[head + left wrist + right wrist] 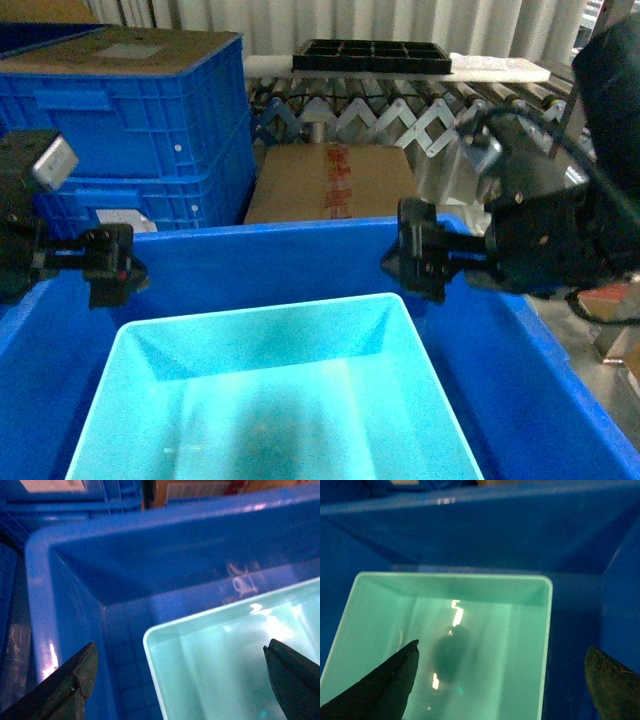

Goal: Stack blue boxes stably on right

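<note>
The light turquoise box [270, 400] sits nested inside the larger dark blue box [300, 255], filling the near part of the head view. My left gripper [110, 265] hovers over the dark blue box's far left corner. My right gripper [418, 262] hovers over its far right side. In the left wrist view the left gripper [180, 680] is open, its fingers [70, 685] straddling the left rim of the turquoise box [225, 650] inside the dark blue box [37, 580]. In the right wrist view the right gripper [500, 682] is open, spanning the right rim of the turquoise box [470, 630] within the dark blue box [580, 555]. Neither gripper holds anything.
Two ribbed blue crates [150, 120] are stacked at the back left. A brown cardboard carton with red tape [330, 180] lies just behind the dark blue box. Beyond it runs a roller conveyor [400, 115] carrying a black compartment tray [370, 55].
</note>
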Tool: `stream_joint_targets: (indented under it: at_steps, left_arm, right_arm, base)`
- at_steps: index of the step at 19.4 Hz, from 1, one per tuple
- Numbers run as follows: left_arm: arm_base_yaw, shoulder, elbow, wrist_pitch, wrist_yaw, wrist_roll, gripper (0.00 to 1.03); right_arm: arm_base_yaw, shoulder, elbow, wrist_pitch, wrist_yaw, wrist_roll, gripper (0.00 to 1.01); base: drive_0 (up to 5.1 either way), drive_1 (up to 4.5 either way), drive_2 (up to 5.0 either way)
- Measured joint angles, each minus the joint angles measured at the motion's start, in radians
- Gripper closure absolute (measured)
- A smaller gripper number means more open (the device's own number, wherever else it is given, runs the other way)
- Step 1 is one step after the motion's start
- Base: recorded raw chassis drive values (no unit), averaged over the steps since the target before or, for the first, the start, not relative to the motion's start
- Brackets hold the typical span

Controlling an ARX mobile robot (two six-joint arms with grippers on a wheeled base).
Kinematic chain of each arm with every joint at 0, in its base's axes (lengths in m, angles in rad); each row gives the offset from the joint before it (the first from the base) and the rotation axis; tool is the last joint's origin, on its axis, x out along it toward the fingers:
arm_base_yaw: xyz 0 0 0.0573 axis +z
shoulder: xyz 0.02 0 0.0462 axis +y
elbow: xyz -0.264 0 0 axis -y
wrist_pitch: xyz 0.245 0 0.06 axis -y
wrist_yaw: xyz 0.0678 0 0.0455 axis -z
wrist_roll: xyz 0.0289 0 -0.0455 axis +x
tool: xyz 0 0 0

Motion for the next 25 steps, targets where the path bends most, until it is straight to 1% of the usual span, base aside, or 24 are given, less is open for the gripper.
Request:
stream_joint_targets:
  at_steps: [1,2,3,4,6,7,9,10,11,12,13,15,16,17,18,19,20,23,25]
  left_arm:
    - [-0.001,-0.068,-0.016,0.012,-0.001,-0.018,0.05]
    - [-0.001,-0.177,-0.038,0.028,0.0,-0.05,0.05]
    - [0.0,-0.207,-0.041,0.021,0.005,-0.066,0.05]
    - [0.0,-0.248,-0.046,0.009,0.019,-0.087,0.05]
    - [0.0,-0.302,-0.064,0.03,0.039,-0.113,0.05]
    - [0.002,-0.34,-0.074,0.026,0.055,-0.128,0.05]
    - [0.013,-0.399,-0.085,0.01,0.071,-0.153,0.05]
    - [0.019,-0.446,-0.094,0.009,0.078,-0.171,0.05]
    - [0.041,-0.526,-0.094,-0.011,0.077,-0.195,0.05]
    - [0.066,-0.623,-0.08,-0.028,0.044,-0.23,0.05]
    - [0.067,-0.686,-0.068,-0.013,-0.015,-0.252,0.05]
    - [0.06,-0.694,-0.06,-0.014,-0.021,-0.27,0.05]
    - [0.06,-0.673,-0.063,-0.021,-0.021,-0.271,0.05]
    - [0.037,-0.677,-0.116,0.097,-0.062,-0.214,0.14]
    - [0.01,-0.737,-0.203,0.171,-0.092,-0.133,0.27]
    - [0.0,-0.795,-0.293,0.216,-0.093,-0.078,0.41]
    - [0.002,-0.823,-0.355,0.241,-0.095,-0.053,0.54]
    - [0.003,-0.848,-0.413,0.253,-0.096,-0.04,0.67]
    - [0.003,-0.875,-0.456,0.262,-0.096,-0.033,0.78]
  right_arm:
    - [-0.002,-0.07,0.0,-0.02,0.028,0.019,0.03]
    - [-0.011,-0.19,-0.009,-0.055,0.073,0.045,0.03]
    - [-0.016,-0.224,-0.013,-0.068,0.078,0.053,0.03]
    - [-0.024,-0.274,-0.021,-0.082,0.096,0.061,0.03]
    - [-0.037,-0.339,-0.035,-0.098,0.126,0.069,0.03]
    - [-0.048,-0.387,-0.043,-0.121,0.143,0.077,0.03]
    - [-0.061,-0.449,-0.049,-0.17,0.162,0.088,0.03]
    - [-0.067,-0.521,-0.053,-0.219,0.196,0.093,0.03]
    - [-0.064,-0.619,-0.053,-0.284,0.233,0.097,0.03]
    - [-0.048,-0.706,-0.049,-0.328,0.254,0.105,0.03]
    - [-0.04,-0.727,-0.039,-0.327,0.253,0.11,0.03]
    - [-0.039,-0.697,-0.04,-0.337,0.254,0.119,0.03]
    - [-0.04,-0.694,-0.042,-0.336,0.255,0.122,0.03]
    - [-0.027,-0.71,-0.097,-0.162,0.339,0.088,0.08]
    - [-0.034,-0.771,-0.22,0.051,0.465,-0.018,0.21]
    - [-0.069,-0.845,-0.365,0.204,0.492,-0.124,0.36]
    - [-0.105,-0.89,-0.457,0.276,0.489,-0.168,0.49]
    - [-0.125,-0.92,-0.526,0.302,0.475,-0.187,0.62]
    - [-0.137,-0.949,-0.583,0.32,0.45,-0.198,0.73]
  base:
    - [0.0,0.0,0.0]
    - [0.0,0.0,0.0]
    - [0.0,0.0,0.0]
    - [0.0,0.0,0.0]
    - [0.0,0.0,0.0]
    - [0.0,0.0,0.0]
    - [0.0,0.0,0.0]
    - [0.0,0.0,0.0]
    - [0.0,0.0,0.0]
    - [0.0,0.0,0.0]
    - [0.0,0.0,0.0]
    - [0.0,0.0,0.0]
    - [0.0,0.0,0.0]
    - [0.0,0.0,0.0]
    - [0.0,0.0,0.0]
    - [0.0,0.0,0.0]
    - [0.0,0.0,0.0]
    - [0.0,0.0,0.0]
    - [0.0,0.0,0.0]
